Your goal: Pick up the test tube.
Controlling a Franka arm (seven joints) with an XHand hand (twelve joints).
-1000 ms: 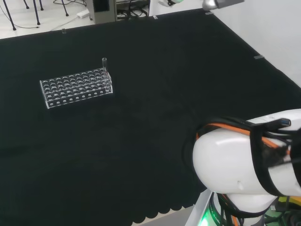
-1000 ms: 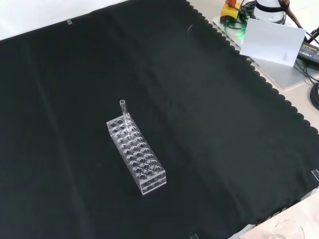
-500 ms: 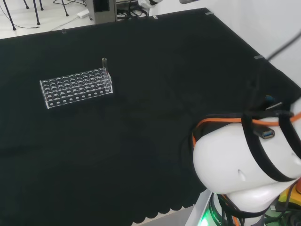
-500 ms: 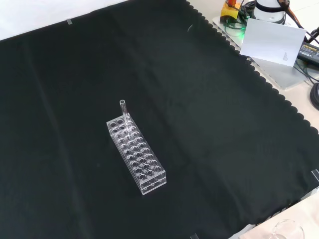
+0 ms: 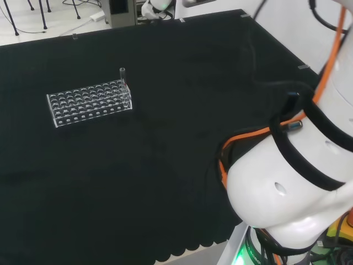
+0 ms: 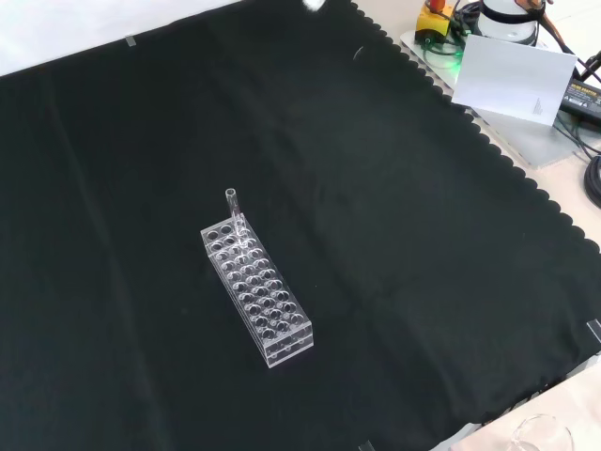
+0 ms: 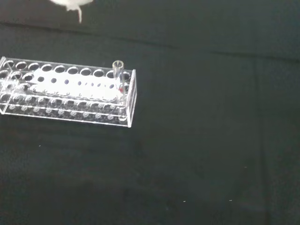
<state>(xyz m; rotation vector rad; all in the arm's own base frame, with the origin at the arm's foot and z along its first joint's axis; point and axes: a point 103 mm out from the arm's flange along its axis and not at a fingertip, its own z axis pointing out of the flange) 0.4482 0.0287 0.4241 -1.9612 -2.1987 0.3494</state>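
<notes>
One clear test tube (image 5: 122, 75) stands upright in a corner hole of a clear plastic rack (image 5: 88, 102) on the black cloth, at the left of the head view. The front view has the tube (image 6: 233, 209) at the far end of the rack (image 6: 259, 293), near the middle of the cloth. Seen from the wrist, the tube (image 7: 117, 78) and rack (image 7: 65, 96) lie some way off. A blurred white part of the hand (image 7: 70, 3) shows there, well apart from the tube. Nothing touches the tube.
The arm's white links (image 5: 287, 182) with orange and black cables fill the right of the head view. In the front view a white sheet (image 6: 512, 75) and cables lie beyond the cloth's scalloped edge, and a clear glass vessel (image 6: 541, 438) sits at the lower right corner.
In the head view the arm's links have swung upward and grown larger, and a white part has come in at the top of the head and front views. The rack and tube have not moved.
</notes>
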